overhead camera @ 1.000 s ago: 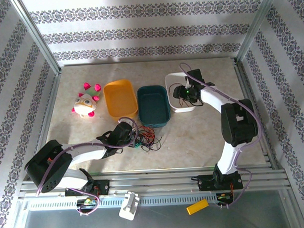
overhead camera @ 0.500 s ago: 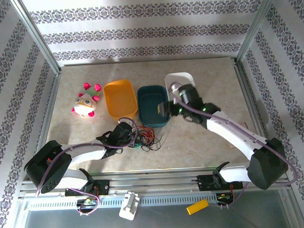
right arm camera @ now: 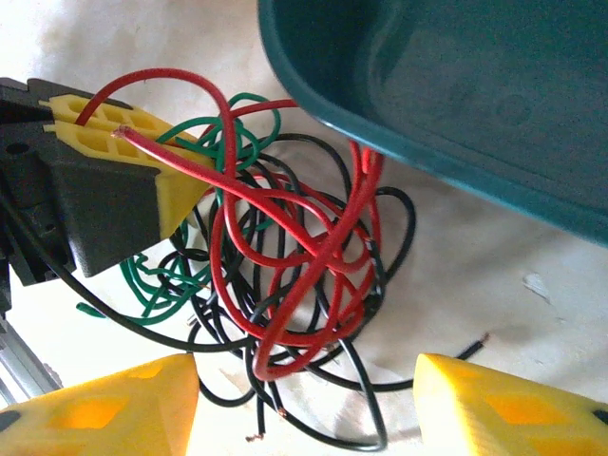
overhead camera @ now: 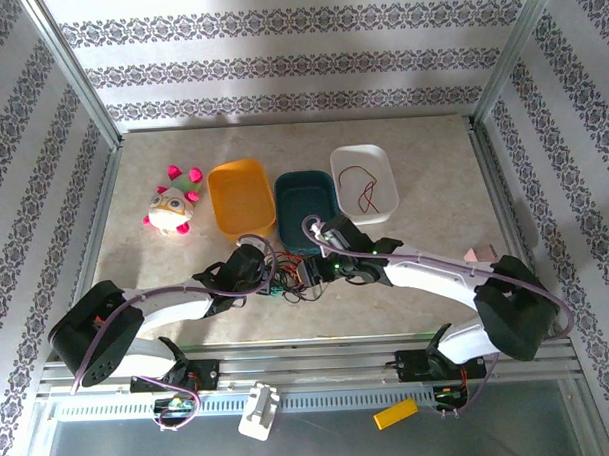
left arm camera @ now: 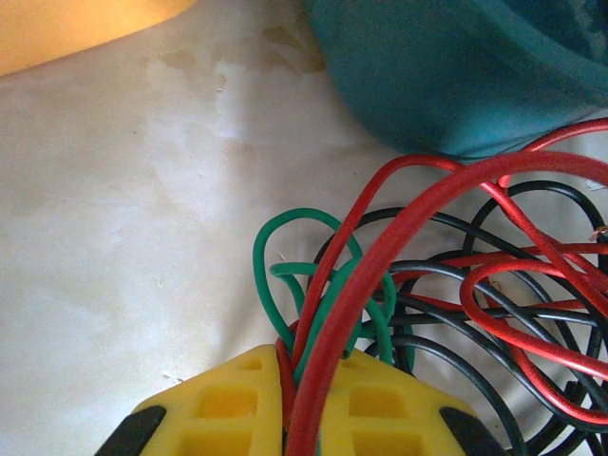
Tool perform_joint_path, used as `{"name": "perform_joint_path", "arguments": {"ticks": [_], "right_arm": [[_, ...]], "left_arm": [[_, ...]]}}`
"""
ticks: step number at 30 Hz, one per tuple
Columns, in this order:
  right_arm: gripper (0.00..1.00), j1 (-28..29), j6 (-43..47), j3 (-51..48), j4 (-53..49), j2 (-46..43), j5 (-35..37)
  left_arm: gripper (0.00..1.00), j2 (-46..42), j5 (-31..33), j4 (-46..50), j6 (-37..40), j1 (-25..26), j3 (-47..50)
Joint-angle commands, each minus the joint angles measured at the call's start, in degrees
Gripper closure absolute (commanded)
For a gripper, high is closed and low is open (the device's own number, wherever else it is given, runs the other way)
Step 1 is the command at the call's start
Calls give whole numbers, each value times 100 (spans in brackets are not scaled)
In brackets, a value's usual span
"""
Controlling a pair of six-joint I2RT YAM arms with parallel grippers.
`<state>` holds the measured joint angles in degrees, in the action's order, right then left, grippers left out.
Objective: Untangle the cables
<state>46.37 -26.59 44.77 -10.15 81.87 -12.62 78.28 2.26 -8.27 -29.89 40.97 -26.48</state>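
- Plush toy (overhead camera: 170,211) sat far left on table (overhead camera: 425,254), per top cam.
- Orange tray (overhead camera: 241,196) came next; L wrist cam caught a corner of it.
- Left gripper (left arm camera: 290,380): jaws pinched tight on red + green strands of the cables (overhead camera: 291,278). L wrist cam showed the pinch up close, top cam just a blur.
- Cables lay as a tangled bundle on table, just in front of teal tray (overhead camera: 307,210), betw. both grippers.
- Right gripper (right arm camera: 306,380): fingers spread wide, gripping nothing, bundle just ahead, per R wrist cam.
- White tray (overhead camera: 364,184), farthest right, held a lone red cable (overhead camera: 366,191), per top cam.
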Motion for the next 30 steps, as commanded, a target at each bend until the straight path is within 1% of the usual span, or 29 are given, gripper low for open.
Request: {"name": "perform_joint_path", "arguments": {"ticks": [1, 2, 3, 5, 7, 9, 10, 14, 19, 22, 26, 28, 30], "right_arm": [[42, 74, -114, 227, 235, 233, 232], [45, 74, -142, 257, 233, 294, 299], [52, 74, -192, 263, 233, 339, 385], [66, 74, -258, 260, 235, 379, 581], [84, 74, -284, 219, 235, 331, 762], [98, 74, -339, 145, 212, 171, 1003], [100, 74, -375, 93, 196, 38, 1172], [100, 74, -508, -128, 19, -725, 1957], [100, 36, -753, -465, -284, -2073, 3320], [100, -101, -820, -637, -446, -2849, 3934], [100, -479, -968, -879, -664, -3809, 4445], [100, -770, -1078, -1036, -759, -4306, 4601], [100, -1140, -1208, -1163, -891, -4738, 4595]], "left_arm": [[100, 125, 156, 185, 4, 113, 11], [100, 126, 165, 201, 9, 113, 7], [100, 120, 177, 216, 3, 118, 2], [100, 101, 211, 245, 9, 121, 2], [100, 84, 248, 280, -15, 122, 14], [100, 58, 282, 299, -24, 122, 29], [100, 52, 285, 294, -26, 122, 29], [100, 58, 311, 306, -9, 122, 30], [100, 131, 391, 313, -50, 122, 38], [100, 172, 441, 316, -76, 122, 38], [100, 205, 498, 314, -105, 122, 47], [100, 231, 529, 318, -118, 122, 46], [100, 261, 560, 322, -137, 122, 38]]}}
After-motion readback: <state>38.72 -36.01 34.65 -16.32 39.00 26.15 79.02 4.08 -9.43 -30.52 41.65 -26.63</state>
